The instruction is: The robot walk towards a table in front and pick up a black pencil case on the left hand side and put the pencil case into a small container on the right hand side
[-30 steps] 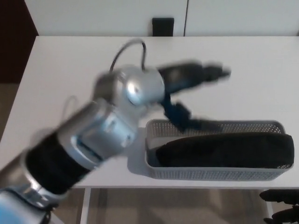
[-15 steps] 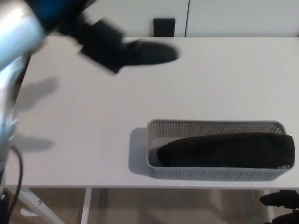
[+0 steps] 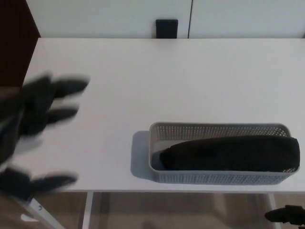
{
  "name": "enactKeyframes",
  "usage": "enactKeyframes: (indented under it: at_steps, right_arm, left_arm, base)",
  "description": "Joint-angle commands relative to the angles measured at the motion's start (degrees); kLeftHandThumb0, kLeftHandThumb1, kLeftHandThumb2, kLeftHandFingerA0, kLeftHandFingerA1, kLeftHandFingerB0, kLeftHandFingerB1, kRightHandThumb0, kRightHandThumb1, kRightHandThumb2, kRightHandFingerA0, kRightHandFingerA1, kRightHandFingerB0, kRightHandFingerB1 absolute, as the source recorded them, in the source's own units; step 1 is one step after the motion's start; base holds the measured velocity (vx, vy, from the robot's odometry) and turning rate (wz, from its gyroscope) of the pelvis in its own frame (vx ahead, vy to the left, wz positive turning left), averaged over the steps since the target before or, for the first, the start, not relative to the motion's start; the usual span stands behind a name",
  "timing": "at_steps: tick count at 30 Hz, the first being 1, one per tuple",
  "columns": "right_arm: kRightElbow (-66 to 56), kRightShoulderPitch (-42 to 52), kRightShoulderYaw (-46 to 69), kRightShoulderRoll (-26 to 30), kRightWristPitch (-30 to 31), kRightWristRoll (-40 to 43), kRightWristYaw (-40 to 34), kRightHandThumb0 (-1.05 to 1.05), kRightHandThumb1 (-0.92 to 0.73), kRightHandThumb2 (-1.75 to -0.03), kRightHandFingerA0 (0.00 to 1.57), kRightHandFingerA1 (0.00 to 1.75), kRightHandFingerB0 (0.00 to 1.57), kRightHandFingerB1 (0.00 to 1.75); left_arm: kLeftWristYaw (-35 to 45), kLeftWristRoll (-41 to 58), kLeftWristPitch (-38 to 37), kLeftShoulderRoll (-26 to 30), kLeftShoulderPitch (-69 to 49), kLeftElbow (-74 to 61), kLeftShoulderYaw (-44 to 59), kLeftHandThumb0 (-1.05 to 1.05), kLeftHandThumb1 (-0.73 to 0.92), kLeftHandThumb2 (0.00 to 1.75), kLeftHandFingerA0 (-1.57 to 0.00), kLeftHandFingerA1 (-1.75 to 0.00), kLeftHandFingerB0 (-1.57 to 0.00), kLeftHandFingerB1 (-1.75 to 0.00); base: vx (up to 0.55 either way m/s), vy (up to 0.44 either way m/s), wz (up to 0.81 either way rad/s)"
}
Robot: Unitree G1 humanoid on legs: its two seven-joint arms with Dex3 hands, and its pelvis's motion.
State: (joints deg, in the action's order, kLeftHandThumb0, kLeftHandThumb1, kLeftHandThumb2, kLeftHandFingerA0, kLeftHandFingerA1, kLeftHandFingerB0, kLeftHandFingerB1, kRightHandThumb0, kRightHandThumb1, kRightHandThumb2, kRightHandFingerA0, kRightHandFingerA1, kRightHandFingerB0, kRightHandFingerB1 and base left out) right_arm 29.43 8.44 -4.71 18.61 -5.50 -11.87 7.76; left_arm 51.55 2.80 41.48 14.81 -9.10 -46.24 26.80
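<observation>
One black pencil case [image 3: 228,152] lies lengthwise inside one grey mesh basket [image 3: 219,130] on the right part of the white tabletop [image 3: 167,81], its right end poking over the rim. One left hand [image 3: 33,124], blurred, hangs over the tabletop's left edge with fingers [image 3: 66,87] spread wide, holding nothing. Only a dark sliver of the right hand [image 3: 286,215] shows bottom right; its fingers cannot be judged.

White table [image 3: 190,76]; white cabinet doors [image 3: 119,16] behind; dark block [image 3: 167,28] at far edge.
</observation>
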Motion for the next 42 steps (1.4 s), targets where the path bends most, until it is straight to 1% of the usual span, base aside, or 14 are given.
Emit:
enactKeyframes:
  at_steps: [1, 10, 12, 13, 17, 18, 22, 23, 27, 28, 33, 34, 39, 42]
  right_arm:
    - [6.23, 6.14, 0.72, 0.20, -4.56, 0.08, -2.63, -0.28, -0.53, -0.56, 0.59, 0.42, 0.58, 0.42]
    - [8.17, 8.16, 0.98, 0.01, -6.45, -0.08, -3.84, -0.29, -0.52, -0.55, 0.60, 0.44, 0.58, 0.43]
    - [8.85, 7.10, 1.45, 0.08, -6.92, 0.21, -4.06, -0.30, -0.51, -0.55, 0.62, 0.44, 0.57, 0.43]
    - [9.01, 7.04, 1.56, 0.04, -6.84, 0.56, -3.55, -0.33, -0.53, -0.55, 0.60, 0.43, 0.54, 0.41]
    - [9.20, 7.51, 2.33, -0.65, -7.03, 2.29, -2.08, -0.34, -0.54, -0.56, 0.55, 0.43, 0.48, 0.40]
    - [8.93, 7.84, 2.99, -0.93, -6.89, 2.98, -2.13, -0.35, -0.54, -0.56, 0.53, 0.43, 0.48, 0.40]
    - [6.98, 8.97, 3.82, -1.11, -6.03, 3.08, -2.98, -0.39, -0.54, -0.56, 0.55, 0.43, 0.49, 0.40]
    - [7.01, 8.66, 3.67, -1.16, -5.69, 3.04, -2.65, -0.39, -0.54, -0.56, 0.55, 0.43, 0.48, 0.40]
    - [5.27, 7.83, 4.26, -0.45, -4.74, 3.27, -2.08, -0.38, -0.52, -0.55, 0.57, 0.43, 0.50, 0.41]
    - [4.86, 7.43, 4.33, -0.28, -4.71, 3.31, -1.92, -0.37, -0.53, -0.55, 0.56, 0.44, 0.49, 0.41]
    - [4.58, 4.63, 4.43, 0.04, -4.22, 3.39, -1.15, -0.39, -0.52, -0.55, 0.56, 0.43, 0.48, 0.40]
    - [3.81, 4.60, 4.32, 0.27, -3.39, 3.21, -0.89, -0.39, -0.53, -0.55, 0.55, 0.41, 0.47, 0.39]
    - [3.70, 3.98, 4.36, 0.24, -2.50, 2.96, -1.03, -0.38, -0.52, -0.55, 0.55, 0.42, 0.48, 0.39]
    - [3.56, 3.70, 4.61, -0.01, -2.11, 3.07, -1.16, -0.36, -0.53, -0.55, 0.55, 0.42, 0.47, 0.40]
  left_arm:
    - [37.55, 14.86, -45.43, -6.02, -53.95, 16.05, 23.90, -0.61, 0.38, 0.70, -0.29, -0.45, -0.22, -0.39]
    - [24.61, 4.17, -55.22, -1.57, -54.48, 28.11, 5.64, -0.65, 0.39, 0.71, -0.42, -0.48, -0.29, -0.40]
    - [20.25, 2.16, -51.46, -0.69, -49.30, 29.65, 0.91, -0.63, 0.42, 0.73, -0.31, -0.47, -0.21, -0.39]
    - [15.04, -0.56, -49.06, -0.89, -44.81, 32.58, -2.12, -0.58, 0.52, 0.55, -0.31, -0.38, -0.25, -0.30]
    - [-3.13, -9.67, -37.91, -2.05, -31.75, 41.42, -9.29, -0.51, 0.53, 0.57, -0.29, -0.34, -0.26, -0.30]
    - [-8.22, -12.27, -38.28, -2.39, -27.84, 46.07, -11.08, -0.26, 0.34, 0.90, -0.11, -0.53, -0.10, -0.51]
    - [-17.82, -9.85, -33.59, -6.19, -14.63, 64.07, -9.56, -0.21, 0.36, 0.88, -0.08, -0.53, -0.06, -0.50]
    - [-21.27, -9.35, -35.90, -6.88, -11.23, 71.29, -8.48, -0.31, 0.47, 0.58, -0.14, -0.36, -0.15, -0.30]
    - [-26.98, -11.61, -46.02, -6.43, -9.19, 81.18, -10.26, -0.29, 0.48, 0.55, -0.21, -0.34, -0.17, -0.28]
    - [-26.82, -11.44, -46.96, -6.56, -9.54, 80.68, -10.35, -0.19, 0.37, 0.88, -0.07, -0.51, -0.06, -0.50]
    - [-27.75, -12.71, -49.30, -5.34, -10.37, 76.81, -12.32, -0.19, 0.35, 0.87, -0.08, -0.52, -0.07, -0.51]
    - [-28.86, -13.54, -49.85, -4.99, -10.42, 76.31, -13.02, -0.42, 0.38, 0.61, -0.20, -0.40, -0.17, -0.35]
    - [-32.84, -15.78, -53.26, -3.17, -10.24, 77.60, -15.18, -0.36, 0.46, 0.55, -0.25, -0.34, -0.18, -0.29]
    - [-34.36, -16.26, -55.04, -1.85, -9.48, 80.33, -16.22, -0.41, 0.39, 0.62, -0.19, -0.40, -0.16, -0.35]
  base:
    - [0.00, 0.000, 0.00]
    - [0.00, 0.000, 0.00]
    - [0.00, 0.000, 0.00]
    - [0.00, 0.000, 0.00]
    - [0.00, 0.000, 0.00]
    - [0.00, 0.000, 0.00]
    - [0.00, 0.000, 0.00]
    - [0.00, 0.000, 0.00]
    - [0.00, 0.000, 0.00]
    - [0.00, 0.000, 0.00]
    - [0.00, 0.000, 0.00]
    - [0.00, 0.000, 0.00]
    - [0.00, 0.000, 0.00]
    - [0.00, 0.000, 0.00]
